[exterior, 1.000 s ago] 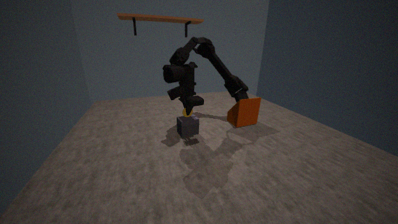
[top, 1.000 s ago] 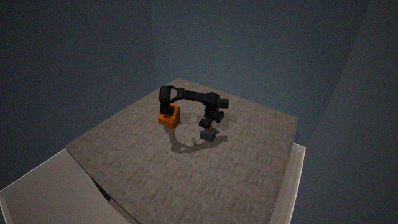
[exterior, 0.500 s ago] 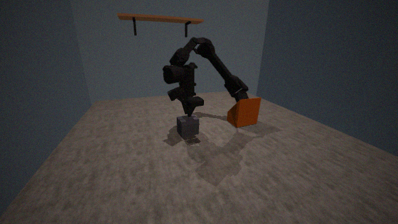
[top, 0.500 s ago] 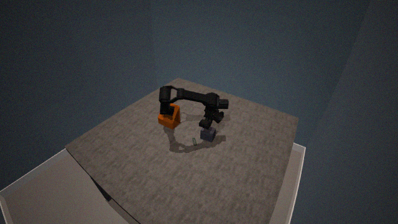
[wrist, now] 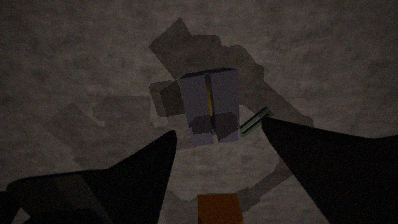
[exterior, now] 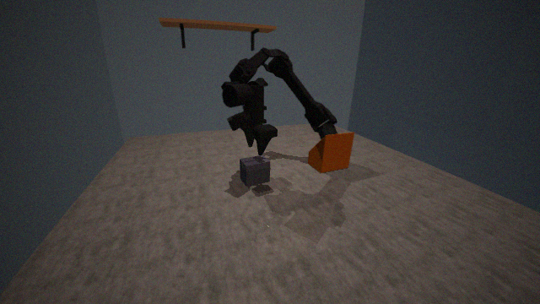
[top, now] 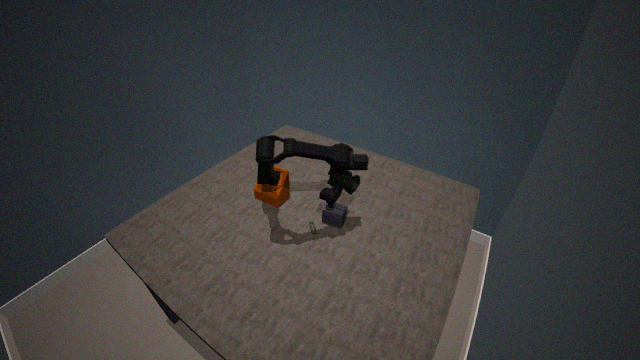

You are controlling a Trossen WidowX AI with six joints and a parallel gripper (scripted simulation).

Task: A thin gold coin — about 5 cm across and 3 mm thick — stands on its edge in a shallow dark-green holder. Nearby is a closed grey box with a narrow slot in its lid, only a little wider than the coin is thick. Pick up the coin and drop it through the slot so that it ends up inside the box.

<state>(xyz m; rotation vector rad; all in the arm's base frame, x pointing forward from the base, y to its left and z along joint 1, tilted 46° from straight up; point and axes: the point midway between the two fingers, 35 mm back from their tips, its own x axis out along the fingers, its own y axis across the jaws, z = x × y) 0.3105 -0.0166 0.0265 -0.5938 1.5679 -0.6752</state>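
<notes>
The closed grey box (top: 341,216) (exterior: 256,174) (wrist: 227,92) stands on the table. In the wrist view the gold coin (wrist: 210,102) shows as a thin yellow strip inside the dark slot, lined up with it. In the exterior view no gold shows above the lid; how deep the coin sits cannot be told. My gripper (exterior: 256,150) (wrist: 217,128) is open and empty, pointing down just above the box, its fingers wide apart on either side of the slot. The dark-green holder (top: 312,228) (wrist: 256,121) is empty and lies beside the box.
The orange arm base (top: 272,194) (exterior: 338,153) (wrist: 220,209) stands on the table (top: 320,295) (exterior: 169,236) behind the box, on the arm's side. A wooden shelf (exterior: 217,25) hangs high on the back wall. Shadows of the arm fall around the box and holder.
</notes>
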